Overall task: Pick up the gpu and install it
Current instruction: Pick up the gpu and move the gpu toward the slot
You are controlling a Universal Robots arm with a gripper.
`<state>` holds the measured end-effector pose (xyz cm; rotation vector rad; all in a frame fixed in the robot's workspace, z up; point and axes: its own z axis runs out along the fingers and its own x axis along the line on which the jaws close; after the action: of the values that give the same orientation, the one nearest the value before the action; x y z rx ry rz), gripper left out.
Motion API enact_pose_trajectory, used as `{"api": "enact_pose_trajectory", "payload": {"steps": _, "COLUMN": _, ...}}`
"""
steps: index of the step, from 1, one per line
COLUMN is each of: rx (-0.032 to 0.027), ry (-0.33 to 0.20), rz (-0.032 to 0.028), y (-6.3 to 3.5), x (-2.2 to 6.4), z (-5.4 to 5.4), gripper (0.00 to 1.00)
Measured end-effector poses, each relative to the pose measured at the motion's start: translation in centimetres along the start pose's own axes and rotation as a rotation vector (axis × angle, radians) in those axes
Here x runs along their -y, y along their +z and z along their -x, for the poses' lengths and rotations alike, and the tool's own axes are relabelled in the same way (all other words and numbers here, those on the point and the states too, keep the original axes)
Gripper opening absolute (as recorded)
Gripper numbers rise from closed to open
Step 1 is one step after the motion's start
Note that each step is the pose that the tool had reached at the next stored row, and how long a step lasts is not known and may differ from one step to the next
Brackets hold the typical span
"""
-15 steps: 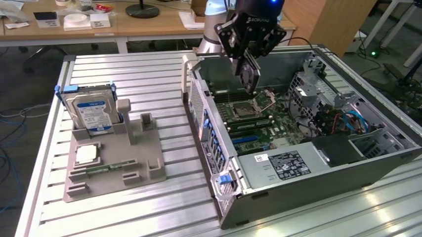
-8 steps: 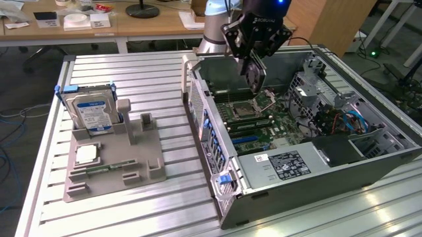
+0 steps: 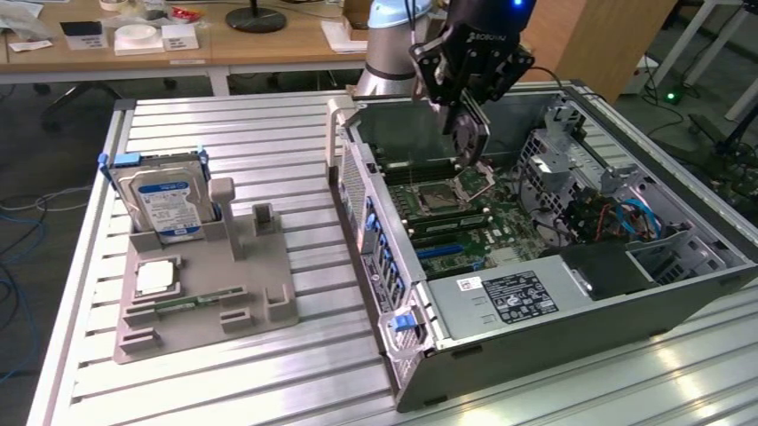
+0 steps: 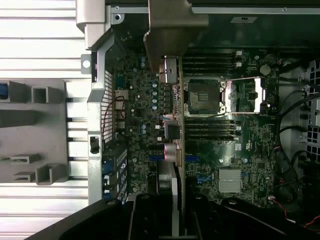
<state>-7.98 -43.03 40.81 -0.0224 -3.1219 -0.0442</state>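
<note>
Gpu [image 3: 469, 142] aloft over an open computer case [image 3: 367, 231], exterior view. Clamped at its upper edge by the gripper [image 3: 466, 105], jaws closed partway onto the thin card and holding nothing else. Hanging straight below the gripper, long axis roughly level above the case, lower edge clear of the motherboard [image 3: 474, 226] and apparently not yet seated. Hovering, by the look of it, over the processor socket [image 3: 436, 197], with the blue expansion slots [image 3: 448, 253] farther toward the bench's near edge. Case lying on its side on the ribbed bench [image 3: 237, 133], along the edge at the exterior view's right. Well apart, near the edge at the exterior view's left, a grey parts holder [image 3: 255, 293] with a hard drive [image 3: 172, 200] standing upright in it, untouched.

Wrist view, looking down along the card. Gpu [image 4: 173, 172] seen edge-on as a narrow strip, running straight out from between the dark gripper [image 4: 172, 222] fingers [image 4: 145, 217] and across the motherboard [image 4: 135, 100]. Pinched on both flat faces. Passing just beside the processor socket [image 4: 202, 92] and crossing the line of the memory slots [image 4: 210, 65] at a right angle. Short blue expansion slots [image 4: 192, 158] to either side of the strip, near the gripper end. Contact between card edge and any slot impossible to tell from this angle. Silver heatsink [image 4: 230, 180] off to one side, apart from the card.
</note>
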Motion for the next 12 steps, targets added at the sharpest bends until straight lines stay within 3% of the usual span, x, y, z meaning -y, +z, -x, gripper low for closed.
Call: {"api": "enact_pose_trajectory", "payload": {"steps": 12, "rx": 0.0000, "ry": 0.000, "rz": 0.0000, "y": 0.05, "x": -0.03, "z": 2.1, "gripper": 0.28}}
